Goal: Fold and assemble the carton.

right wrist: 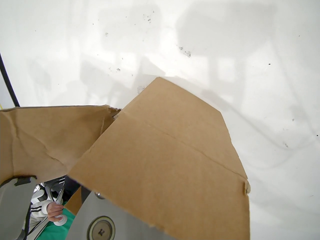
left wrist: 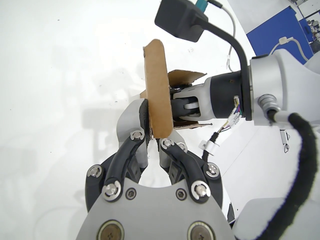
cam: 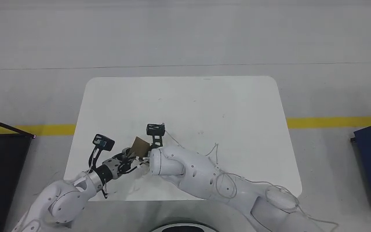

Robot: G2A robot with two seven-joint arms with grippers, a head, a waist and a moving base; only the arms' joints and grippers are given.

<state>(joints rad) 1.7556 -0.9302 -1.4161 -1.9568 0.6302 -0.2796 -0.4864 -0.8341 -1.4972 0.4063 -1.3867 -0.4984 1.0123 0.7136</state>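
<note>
A small brown carton [cam: 139, 144] hangs half-folded just above the white table [cam: 232, 110], near its front left. My left gripper [left wrist: 152, 123] is shut on the lower end of an upright flap [left wrist: 157, 88], which stands edge-on in the left wrist view. From the other side my right gripper [left wrist: 178, 101] pushes into the carton behind that flap, and the cardboard hides its tip. In the right wrist view a flat creased panel [right wrist: 170, 156] and a crumpled flap [right wrist: 45, 136] lie close over the camera. From above, the left gripper [cam: 128, 155] and right gripper [cam: 148, 154] meet at the carton.
The table's front edge [cam: 174, 200] runs close beneath both arms. Bare table surface [right wrist: 175, 26] stretches to the back and right. A yellow floor line [cam: 330, 122] shows on both sides of the table, with a blue object [cam: 364, 145] at the right and a dark one [cam: 14, 132] at the left.
</note>
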